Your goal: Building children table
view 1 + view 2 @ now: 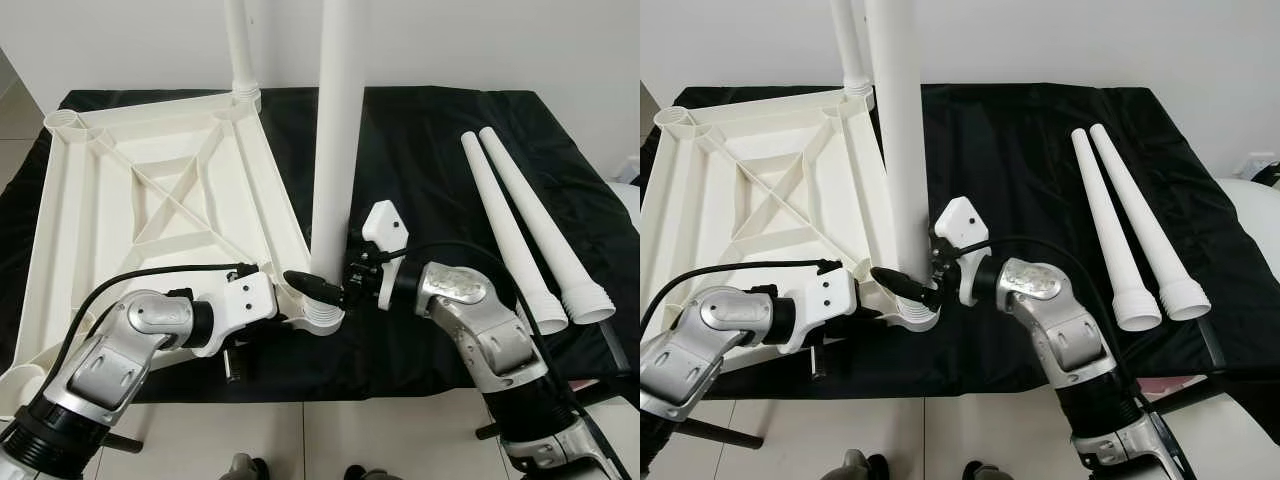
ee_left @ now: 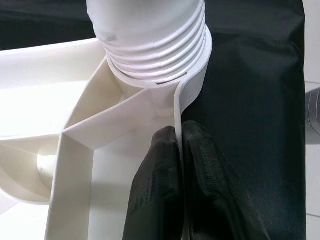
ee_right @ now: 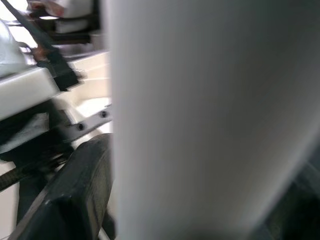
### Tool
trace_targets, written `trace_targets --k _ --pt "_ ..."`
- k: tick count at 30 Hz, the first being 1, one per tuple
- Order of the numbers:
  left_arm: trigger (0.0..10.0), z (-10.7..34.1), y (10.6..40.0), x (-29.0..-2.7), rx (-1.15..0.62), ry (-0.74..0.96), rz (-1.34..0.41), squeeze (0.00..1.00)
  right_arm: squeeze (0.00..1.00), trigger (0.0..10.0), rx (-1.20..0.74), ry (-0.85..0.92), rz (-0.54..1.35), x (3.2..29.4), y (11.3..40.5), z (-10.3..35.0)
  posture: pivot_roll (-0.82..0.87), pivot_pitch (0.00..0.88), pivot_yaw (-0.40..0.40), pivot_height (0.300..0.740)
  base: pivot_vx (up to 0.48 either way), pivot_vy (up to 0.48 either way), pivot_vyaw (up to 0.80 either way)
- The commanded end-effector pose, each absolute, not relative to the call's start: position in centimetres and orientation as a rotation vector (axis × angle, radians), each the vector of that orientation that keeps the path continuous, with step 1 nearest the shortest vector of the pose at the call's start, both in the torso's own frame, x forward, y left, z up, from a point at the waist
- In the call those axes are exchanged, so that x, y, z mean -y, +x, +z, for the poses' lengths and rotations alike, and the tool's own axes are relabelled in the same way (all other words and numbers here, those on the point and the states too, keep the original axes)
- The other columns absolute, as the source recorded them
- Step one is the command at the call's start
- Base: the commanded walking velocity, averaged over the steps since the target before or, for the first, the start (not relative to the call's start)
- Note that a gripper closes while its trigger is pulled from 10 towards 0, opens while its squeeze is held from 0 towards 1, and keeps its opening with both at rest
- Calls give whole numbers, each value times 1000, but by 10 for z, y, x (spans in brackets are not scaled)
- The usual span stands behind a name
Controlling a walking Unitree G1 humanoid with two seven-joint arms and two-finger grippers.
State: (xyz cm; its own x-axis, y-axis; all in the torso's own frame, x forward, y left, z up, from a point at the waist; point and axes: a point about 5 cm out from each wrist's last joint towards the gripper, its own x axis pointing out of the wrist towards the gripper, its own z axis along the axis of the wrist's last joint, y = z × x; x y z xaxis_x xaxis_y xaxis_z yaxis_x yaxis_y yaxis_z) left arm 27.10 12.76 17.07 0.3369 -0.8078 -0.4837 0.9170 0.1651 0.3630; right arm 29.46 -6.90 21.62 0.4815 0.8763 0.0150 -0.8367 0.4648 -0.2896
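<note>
pinching the white ribbed plastic tabletop's (image 1: 150,190) rim steady, left gripper (image 2: 179,165) fingers clamp beside the socket; right gripper (image 1: 335,290) clamps the upright white plastic leg (image 1: 335,140) seated just ahead.

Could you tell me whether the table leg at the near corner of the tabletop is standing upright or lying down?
Upright: the near leg rises vertically from the corner socket of the overturned tabletop, with the right hand around its base and the left hand pinching the rim.
</note>
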Motion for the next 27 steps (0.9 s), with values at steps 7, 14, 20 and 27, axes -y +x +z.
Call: trace_targets --k 7,14,20,27 --pt "10000 200 287 -103 -25 573 -1130 0 0 10000 85 -246 664 74 308 185 23 168 5 740 0 0 0" --pt "10000 200 291 -95 -15 578 -1144 0 0 10000 92 -178 502 78 305 179 13 171 27 740 0 0 0" --pt "10000 199 290 -94 -23 580 -1161 0 0 10000 150 -163 468 75 309 189 14 171 30 740 0 0 0" --pt "10000 197 288 -95 -33 576 -1152 0 0 10000 207 -145 423 68 314 201 25 170 22 740 0 0 0"
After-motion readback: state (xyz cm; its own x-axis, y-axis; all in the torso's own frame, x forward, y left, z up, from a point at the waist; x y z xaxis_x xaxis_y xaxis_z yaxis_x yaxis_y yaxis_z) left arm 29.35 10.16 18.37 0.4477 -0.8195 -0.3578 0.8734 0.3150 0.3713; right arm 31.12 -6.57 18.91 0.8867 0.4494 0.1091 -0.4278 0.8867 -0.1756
